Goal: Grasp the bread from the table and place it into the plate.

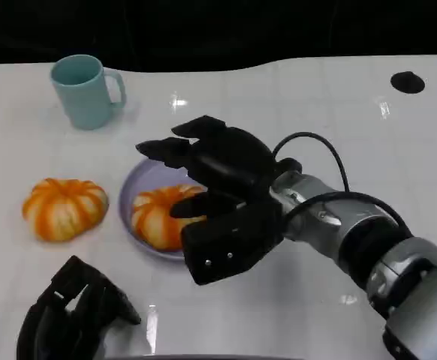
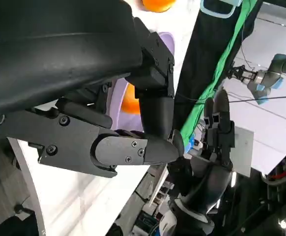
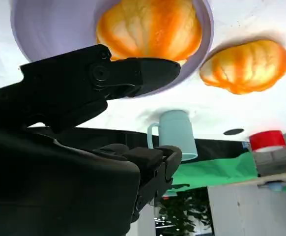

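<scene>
The right hand (image 1: 218, 206) hovers mid-frame with fingers spread and holding nothing, just over the purple plate (image 1: 128, 196), where one bread (image 1: 158, 216) already sits, so I'd guess it's let go; a second bread (image 1: 63, 208) waits at left

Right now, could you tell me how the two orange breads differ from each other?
The bread in the plate lies inside the purple plate, while the bread on the table lies on the bare white table, beside the plate. The plate's bread is partly hidden by the right robot hand above it; the table's bread shows whole. Both are orange with pale ribs, pumpkin-shaped.
</scene>
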